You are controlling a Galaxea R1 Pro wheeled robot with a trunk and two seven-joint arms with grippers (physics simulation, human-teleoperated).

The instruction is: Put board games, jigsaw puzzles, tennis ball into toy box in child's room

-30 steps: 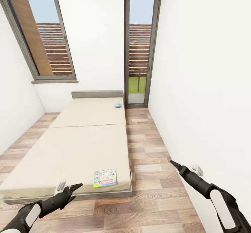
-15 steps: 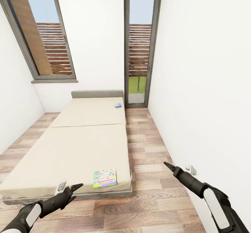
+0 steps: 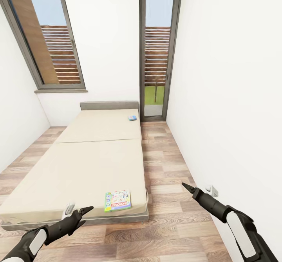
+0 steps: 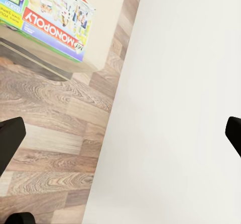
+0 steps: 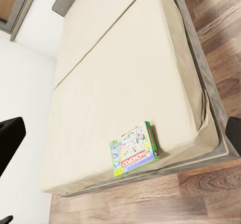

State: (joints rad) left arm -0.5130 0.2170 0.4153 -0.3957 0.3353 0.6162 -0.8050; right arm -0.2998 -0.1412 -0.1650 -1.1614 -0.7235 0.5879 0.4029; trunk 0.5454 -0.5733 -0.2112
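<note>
So from the head cam we're standing at the foot of the bed [image 3: 90, 160], looking forward and down its whole length toward the headboard and the windows on the far wall, pretty far back and wide.

Our left wrist cam sits above mattress height, close to the bed's near corner, facing across the planks with the white side wall [image 4: 181, 108] taking up half the shot.

The right wrist cam looks down from higher up, across the mattress [image 5: 125, 83] at a slant, further out.

All three views share that near corner of the bed with the green-edged board game [image 3: 118, 200] [image 4: 50, 15] [image 5: 134, 149] lying on it.
</note>
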